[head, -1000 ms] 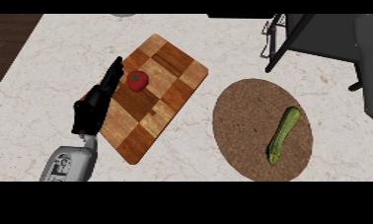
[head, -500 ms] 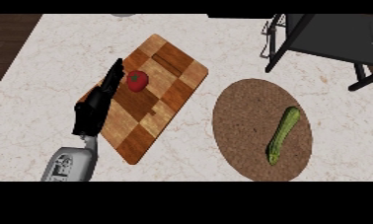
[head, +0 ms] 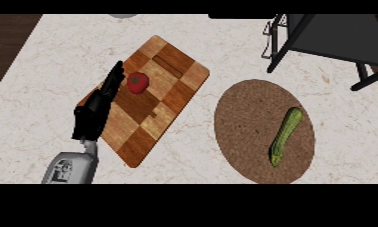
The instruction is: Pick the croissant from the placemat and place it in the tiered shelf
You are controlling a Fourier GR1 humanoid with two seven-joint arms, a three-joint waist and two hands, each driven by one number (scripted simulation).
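Observation:
No croissant shows; a long green vegetable like a zucchini [head: 286, 136] lies on the right part of the round brown placemat [head: 247, 121]. The black tiered shelf [head: 325, 36] stands at the far right corner, cut off by the view's edge. My left hand [head: 96, 108] is open over the left edge of the cutting board, far left of the placemat, with straight fingers pointing up and right beside a red tomato [head: 137, 82]. It holds nothing. My right hand is out of view.
A checkered wooden cutting board [head: 159, 116] lies slantwise left of the placemat, with the tomato on it. The pale marble counter [head: 221, 46] ends at a dark strip [head: 15, 36] at the far left. A grey round object [head: 124, 16] peeks in at the top edge.

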